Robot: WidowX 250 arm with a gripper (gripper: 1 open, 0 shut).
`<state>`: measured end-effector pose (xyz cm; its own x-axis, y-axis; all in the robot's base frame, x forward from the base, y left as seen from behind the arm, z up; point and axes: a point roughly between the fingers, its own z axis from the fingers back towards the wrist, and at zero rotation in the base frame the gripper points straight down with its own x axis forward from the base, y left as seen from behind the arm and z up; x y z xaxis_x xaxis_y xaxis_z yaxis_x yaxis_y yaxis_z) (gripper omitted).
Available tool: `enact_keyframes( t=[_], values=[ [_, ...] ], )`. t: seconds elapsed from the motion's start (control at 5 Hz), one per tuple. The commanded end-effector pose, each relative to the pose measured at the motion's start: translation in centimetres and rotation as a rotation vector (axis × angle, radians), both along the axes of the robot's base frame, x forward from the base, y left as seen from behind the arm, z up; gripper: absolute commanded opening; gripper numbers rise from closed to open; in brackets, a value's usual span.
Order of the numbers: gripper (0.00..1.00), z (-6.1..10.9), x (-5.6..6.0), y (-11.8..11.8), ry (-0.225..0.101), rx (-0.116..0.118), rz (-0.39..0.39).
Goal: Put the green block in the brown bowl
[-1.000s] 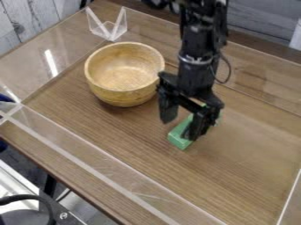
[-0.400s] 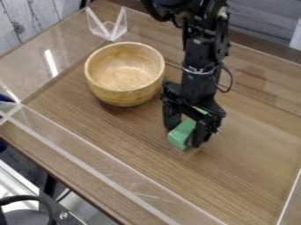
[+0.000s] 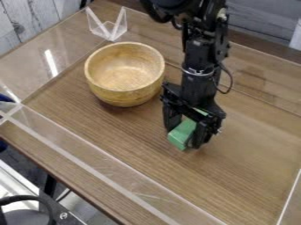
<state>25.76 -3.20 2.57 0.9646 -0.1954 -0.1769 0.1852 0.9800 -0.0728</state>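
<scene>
The green block (image 3: pixel 180 137) lies on the wooden table, right of the brown bowl (image 3: pixel 123 74). My gripper (image 3: pixel 189 126) points down over the block, its black fingers open and standing on either side of it. The upper part of the block is mostly hidden by the fingers; its lower end shows, and a bit of its upper end. The bowl is round, light wood, and empty, to the left of the gripper.
A small clear glass-like object (image 3: pixel 106 24) stands at the back left behind the bowl. A clear low wall (image 3: pixel 70 154) runs along the table's front and left edges. Bare wood lies to the right of the gripper.
The gripper has sunk slightly around the green block over the last second. Since half a second ago nothing has moved.
</scene>
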Motion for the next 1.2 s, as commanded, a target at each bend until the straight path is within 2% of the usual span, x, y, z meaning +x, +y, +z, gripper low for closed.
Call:
enact_keyframes(
  t=[0.0, 1.0],
  values=[
    [1.0, 1.64, 0.76, -0.19, -0.067, -0.009, -0.001],
    [1.0, 2.62, 0.64, -0.34, -0.092, -0.022, 0.008]
  ],
)
